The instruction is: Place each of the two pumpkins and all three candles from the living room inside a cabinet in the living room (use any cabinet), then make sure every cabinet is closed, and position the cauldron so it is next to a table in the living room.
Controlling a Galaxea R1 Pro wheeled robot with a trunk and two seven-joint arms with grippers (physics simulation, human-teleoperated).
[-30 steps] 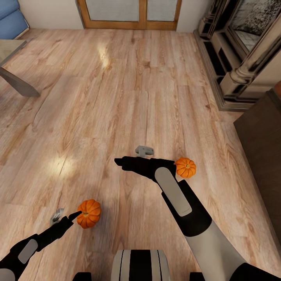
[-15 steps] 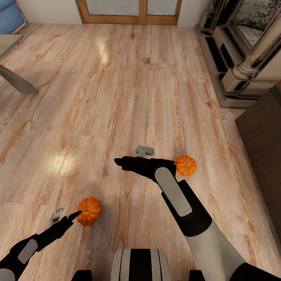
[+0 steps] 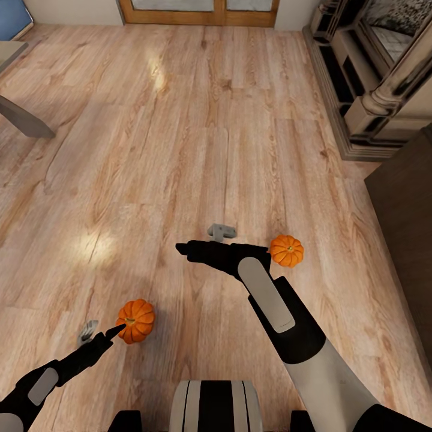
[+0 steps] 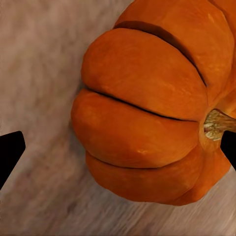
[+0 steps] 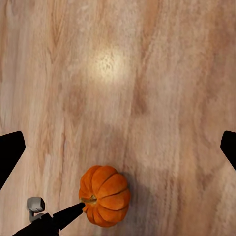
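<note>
Camera tilted down since earlier; arms unchanged. My left claw (image 3: 114,329) gapes wide, fingertip at near pumpkin (image 3: 135,320) on floor (image 3: 180,150). Right claw (image 3: 183,248) wide, empty; second pumpkin (image 3: 286,250) beside forearm.

This is a living room in a home: a light wood plank floor (image 3: 198,120), an ornate beige-and-black fireplace surround (image 3: 372,72), glazed wooden doors (image 3: 198,11), a dark-brown cabinet (image 3: 408,228) and a grey table leg (image 3: 24,123)
</note>
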